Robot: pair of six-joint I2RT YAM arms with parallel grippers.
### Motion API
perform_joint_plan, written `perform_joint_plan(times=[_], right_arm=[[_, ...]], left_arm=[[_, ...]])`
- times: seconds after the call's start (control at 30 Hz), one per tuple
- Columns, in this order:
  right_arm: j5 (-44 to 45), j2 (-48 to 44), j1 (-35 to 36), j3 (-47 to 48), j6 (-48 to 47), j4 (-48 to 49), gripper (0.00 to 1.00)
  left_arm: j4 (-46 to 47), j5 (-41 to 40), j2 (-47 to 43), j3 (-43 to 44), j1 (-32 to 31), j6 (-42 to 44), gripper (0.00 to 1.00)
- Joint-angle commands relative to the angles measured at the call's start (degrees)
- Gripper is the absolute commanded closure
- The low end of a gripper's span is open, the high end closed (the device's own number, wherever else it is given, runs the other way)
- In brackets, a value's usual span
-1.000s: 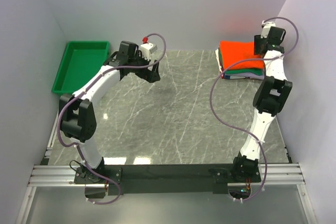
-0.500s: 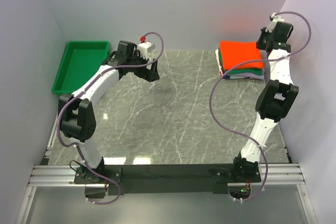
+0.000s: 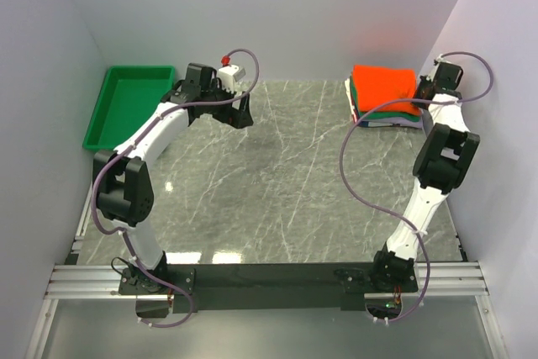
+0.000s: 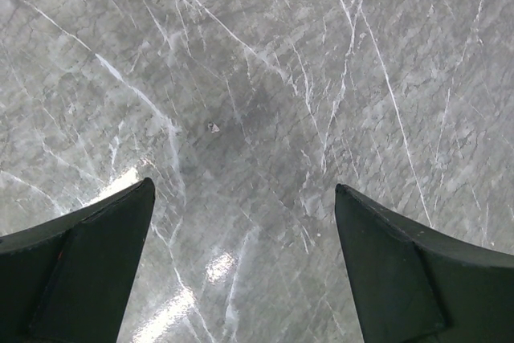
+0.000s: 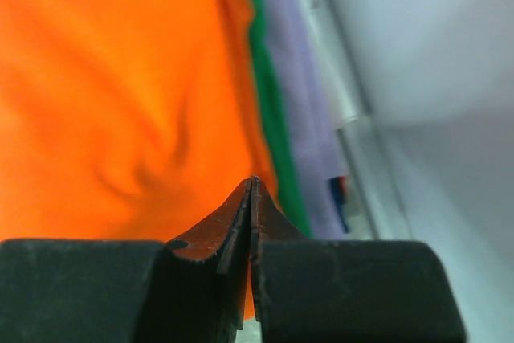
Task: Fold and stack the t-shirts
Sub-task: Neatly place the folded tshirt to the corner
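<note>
**Checking the t-shirt rig, here's the rundown**

Starting at the near edge, both arms are reaching away from their bases over the grey marbled worktop (image 3: 286, 199). The left hand (image 4: 243, 190) is hanging above a bare patch of it, left of the middle, with its fingers spread wide and nothing between them.

Further back on the right, the right hand (image 5: 251, 182) is sitting at the right-hand edge of the folded stack (image 3: 378, 100). Its fingers are pinched tight together, and going by the wrist view they aren't gripping any cloth.

The stack itself is lying at the far right corner of the worktop, close to the side wall. The orange tee (image 3: 382, 83) is lying folded on top, a green one (image 5: 269, 102) is peeking out right under it, and a pale lavender-white layer (image 5: 309, 118) is showing below that. The bottom layers are coming out too blurry for me to tell apart.

Over in the far left corner a green tray (image 3: 130, 111) is sitting well apart from the shirts.
</note>
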Motion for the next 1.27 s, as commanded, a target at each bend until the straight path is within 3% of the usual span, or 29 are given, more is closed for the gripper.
perform_joint_plan(times=[0.0, 0.17, 0.23, 0.27, 0.3, 0.4, 0.53, 0.83, 1.03, 1.23], right_arm=[[3.1, -1.7, -1.7, 2.1, -0.7, 2.8, 0.92], [1.2, -4.9, -1.7, 1.9, -3.3, 1.1, 0.82], [-0.4, -8.2, -1.7, 0.7, -4.5, 0.4, 0.70], [-2.5, -9.5, -1.7, -1.4, -4.7, -0.2, 0.63], [-3.8, -12.6, -1.7, -2.5, -5.3, -0.7, 0.37], [-8.0, -20.0, -1.4, -8.8, -6.9, -2.2, 0.15], [-13.9, -30.5, -0.6, -18.8, -10.5, -4.2, 0.12], [-25.9, -49.1, 2.9, -40.0, -21.0, -19.8, 0.11], [-24.0, -57.8, 6.1, -51.6, -26.5, -22.8, 0.10], [-21.7, -63.0, 8.7, -57.3, -29.4, -22.7, 0.07]], left_arm=[[0.1, -0.2, -0.7, 1.4, 0.1, -0.8, 0.01], [0.7, -1.6, -2.5, -0.1, 1.1, -3.6, 0.01], [0.6, -2.5, -3.0, -0.4, 2.5, -6.2, 0.01], [0.0, -2.2, -3.5, -0.5, 3.1, -7.1, 0.01], [-0.1, -1.5, -3.8, -0.9, 3.9, -7.9, 0.01], [0.2, 1.3, -6.6, -3.3, 6.6, -10.0, 0.00], [-2.2, 0.0, -11.1, -5.8, 8.5, -6.4, 0.01], [-5.6, -5.8, -22.3, -16.8, 9.7, -3.6, 0.01], [-8.6, -12.4, -29.0, -27.9, 9.7, 0.0, 0.01], [-9.2, -15.7, -35.0, -33.1, 9.8, 1.5, 0.01]])
